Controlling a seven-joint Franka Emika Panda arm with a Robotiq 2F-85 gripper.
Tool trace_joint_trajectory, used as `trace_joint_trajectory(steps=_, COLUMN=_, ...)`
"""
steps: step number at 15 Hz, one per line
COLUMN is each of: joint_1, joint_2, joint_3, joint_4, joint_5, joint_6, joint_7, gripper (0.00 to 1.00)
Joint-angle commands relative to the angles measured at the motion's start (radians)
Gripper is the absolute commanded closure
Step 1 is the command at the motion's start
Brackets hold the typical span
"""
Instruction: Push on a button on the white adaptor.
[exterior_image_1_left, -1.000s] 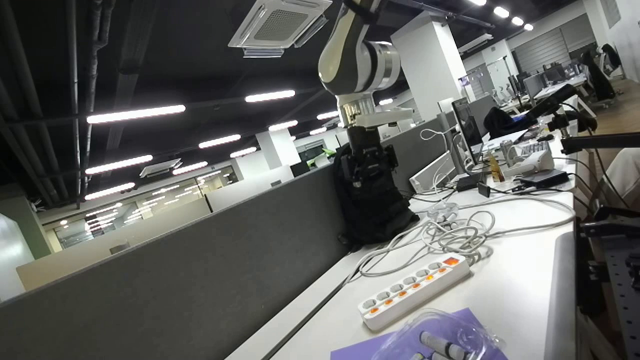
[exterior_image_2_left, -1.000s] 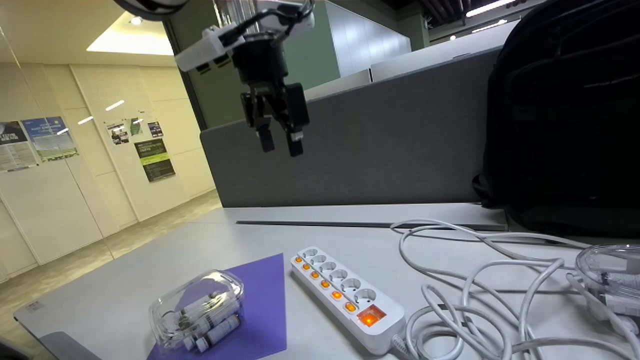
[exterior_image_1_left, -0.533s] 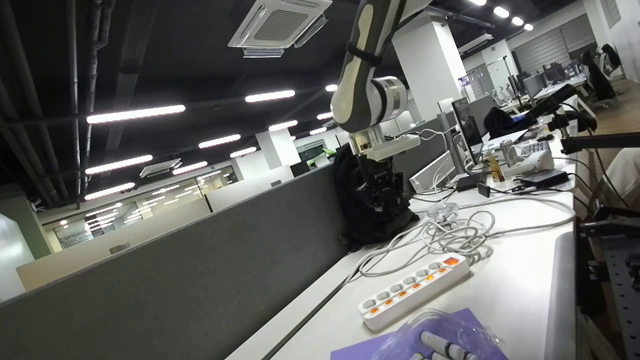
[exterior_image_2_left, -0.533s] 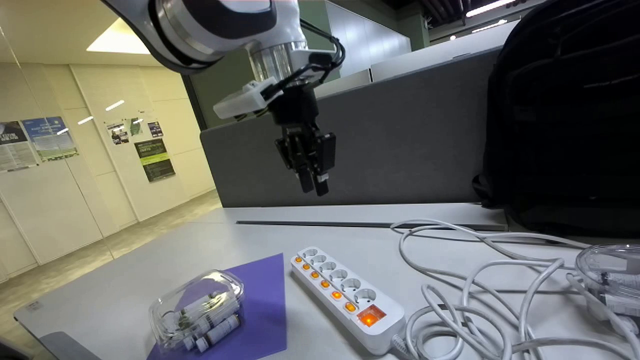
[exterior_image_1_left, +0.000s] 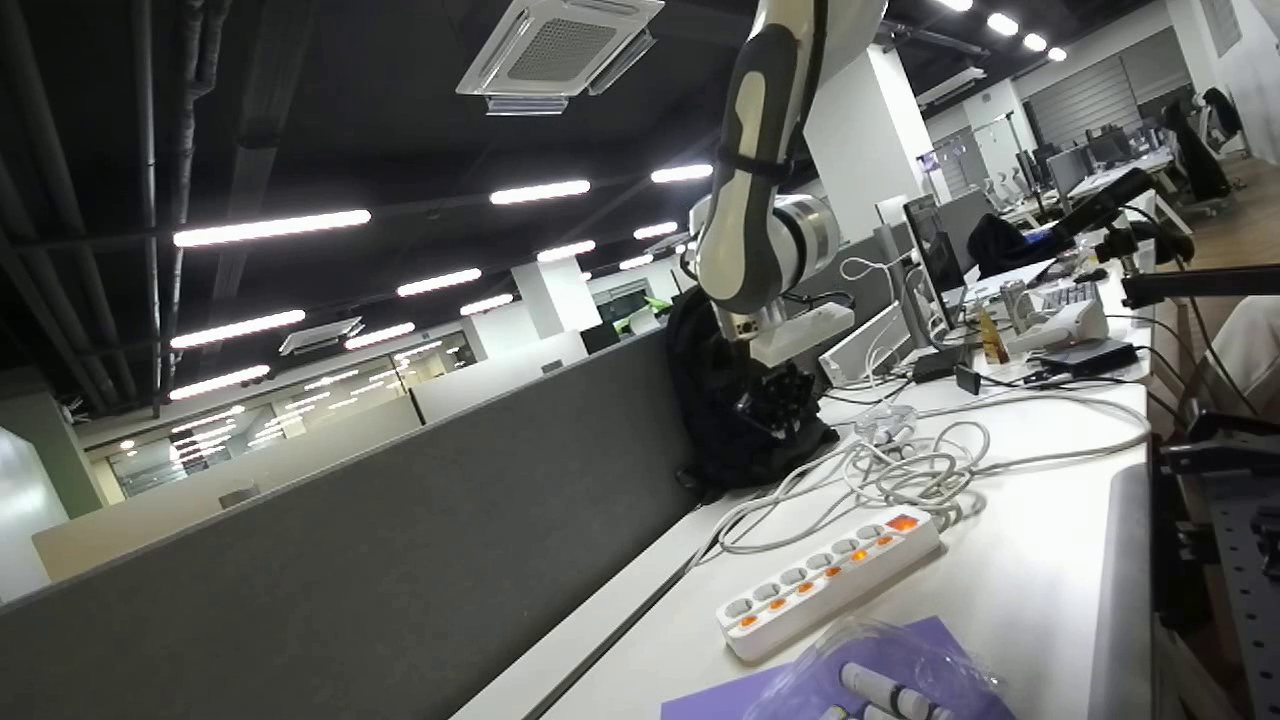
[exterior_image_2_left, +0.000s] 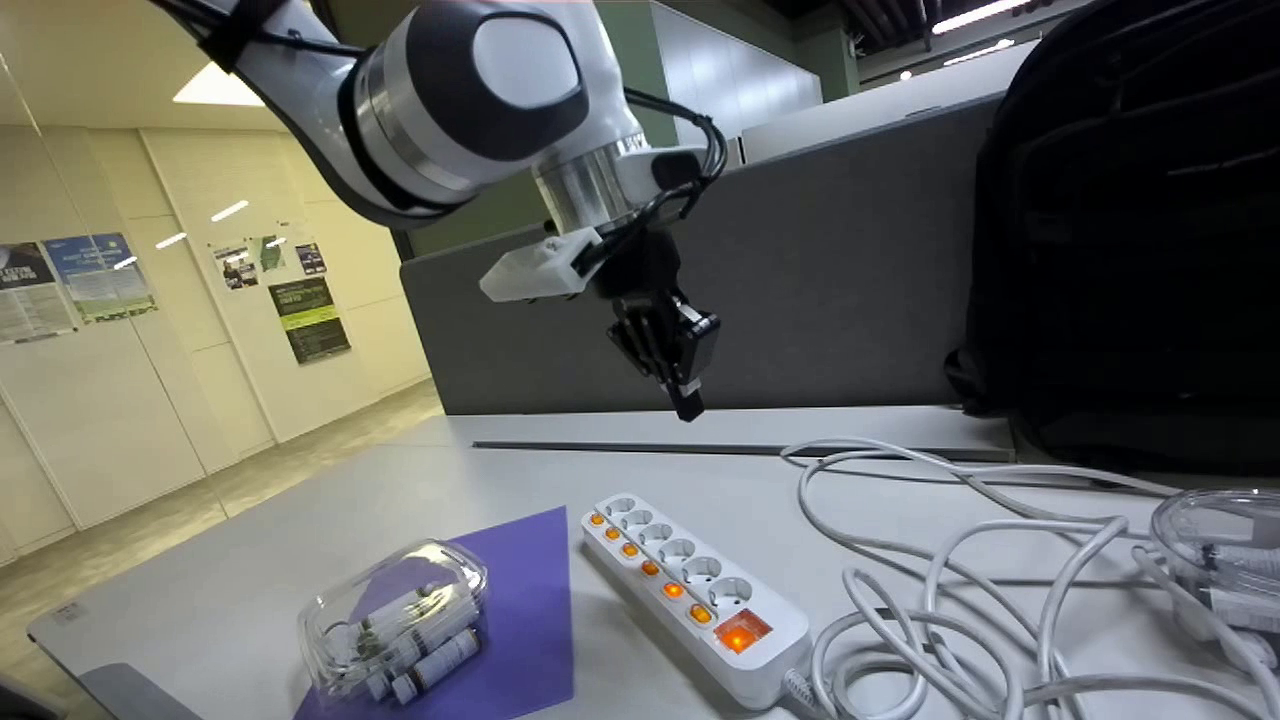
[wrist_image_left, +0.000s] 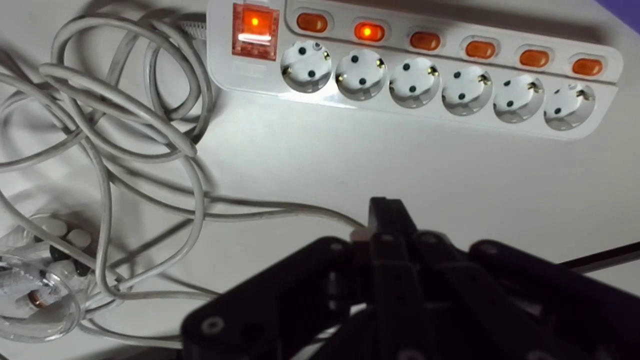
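The white adaptor (exterior_image_2_left: 686, 576) lies flat on the desk, and it shows in both exterior views. Seen from the wrist, the white adaptor (wrist_image_left: 388, 59) crosses the upper part of the picture. Along it run round sockets, a row of small orange buttons (wrist_image_left: 425, 41) and a larger red-orange switch (wrist_image_left: 255, 31) at the cable end. The switch and one small button (wrist_image_left: 369, 32) glow brightest. My gripper (exterior_image_2_left: 688, 408) hangs tilted above the desk, apart from the adaptor. In the wrist view the gripper (wrist_image_left: 386, 201) has its fingertips together with nothing between them.
Looped white cables (exterior_image_2_left: 960, 600) spread beside the adaptor's cable end, near a clear container (exterior_image_2_left: 1215, 560). A lilac sheet (exterior_image_2_left: 535, 620) bears a clear box (exterior_image_2_left: 395, 625) with small bottles. A grey partition (exterior_image_2_left: 800, 290) and black backpack (exterior_image_2_left: 1120, 250) stand behind.
My gripper has come down towards the desk and tilted. In an exterior view it also moved to the right. Its fingers have gone from open to shut. The adaptor has not moved.
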Motion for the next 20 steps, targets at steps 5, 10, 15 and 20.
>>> trace_joint_trajectory(steps=5, joint_1=-0.005, joint_2=0.020, joint_3=0.025, joint_4=0.002, joint_5=0.158, joint_6=-0.122, joint_7=-0.106, gripper=1.00)
trace_joint_trajectory(steps=10, joint_1=0.043, joint_2=0.061, joint_3=-0.018, joint_4=-0.029, joint_5=-0.030, joint_6=0.011, joint_7=0.046, gripper=1.00)
trace_joint_trajectory(steps=15, joint_1=0.090, joint_2=0.141, joint_3=-0.057, joint_4=-0.029, joint_5=-0.114, joint_6=0.071, joint_7=0.121, gripper=1.00)
trace_joint_trajectory(steps=20, joint_1=0.122, joint_2=0.201, joint_3=-0.075, joint_4=-0.024, joint_5=-0.088, joint_6=0.114, joint_7=0.111, gripper=1.00)
